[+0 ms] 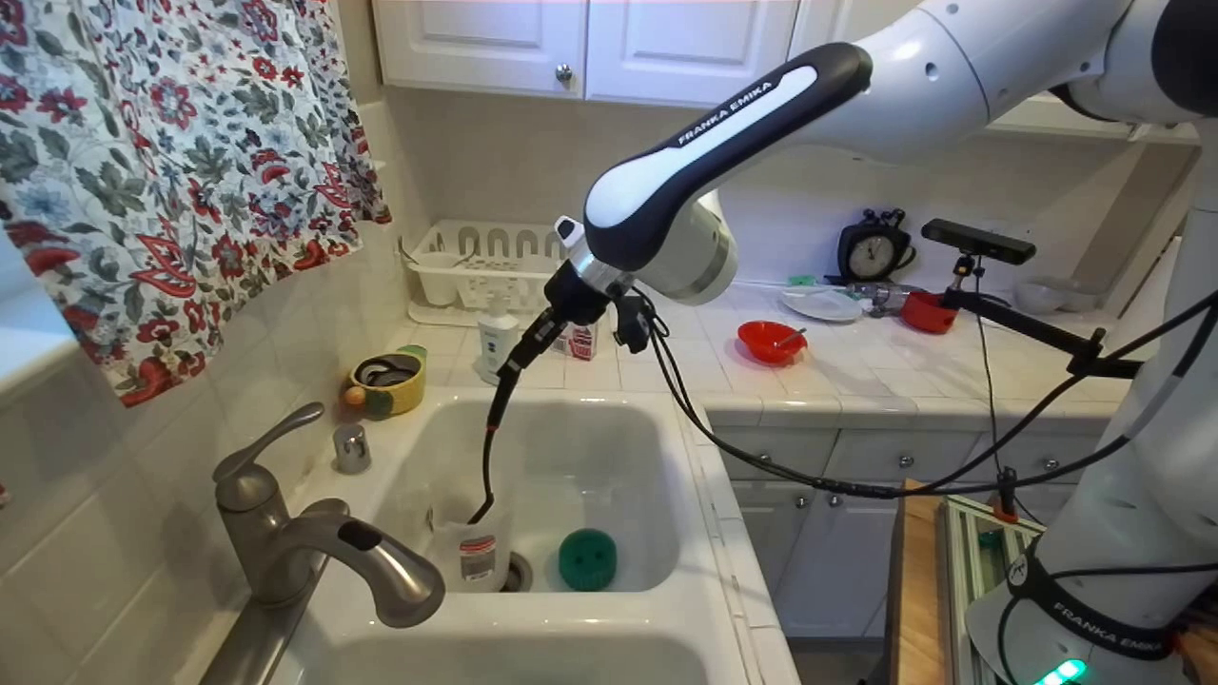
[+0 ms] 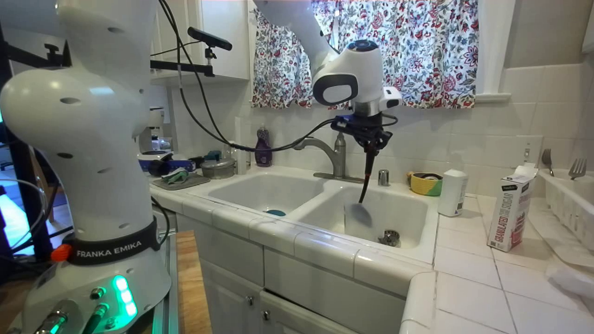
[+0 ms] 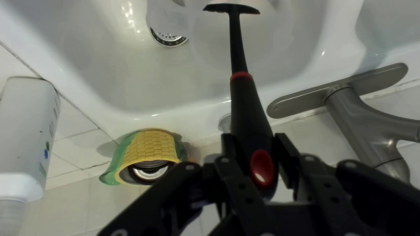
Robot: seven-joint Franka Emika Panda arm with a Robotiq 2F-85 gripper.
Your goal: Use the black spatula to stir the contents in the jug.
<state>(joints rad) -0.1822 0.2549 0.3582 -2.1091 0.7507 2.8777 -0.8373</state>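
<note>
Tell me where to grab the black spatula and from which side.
Probably the thick upper handle, from above, where the gripper holds it: the spatula slants steeply head-down toward the jug, leaving that end uppermost, and the slim shaft below offers less to pinch.

White double-basin sink [image 1: 609, 614] set into tiled counter [image 2: 468, 287]; grey metal faucet [image 1: 325, 534] at its back edge. Round green object [image 1: 587, 559] on the basin floor, near the metal drain strainer [image 2: 390, 238]. Yellow-and-green pot [image 1: 403, 393] at the sink's back corner; dark contents [image 1: 388, 368], identity unclear. White bottle [image 2: 452, 192] upright near it; sugar carton [image 2: 512, 211] upright near the dish rack [image 2: 564, 204]; fork [image 2: 577, 168] in rack, tines up. Further along: red bowl [image 1: 766, 350] with metal utensil [image 1: 790, 338] leaning inside, white plate [image 1: 820, 304], black clock [image 1: 871, 255]. Past the sink's opposite end: upright purple bottle [image 2: 263, 150] near a lidded pot [image 2: 218, 170]. Floral curtain [image 2: 417, 79] hangs above the faucet.
</note>
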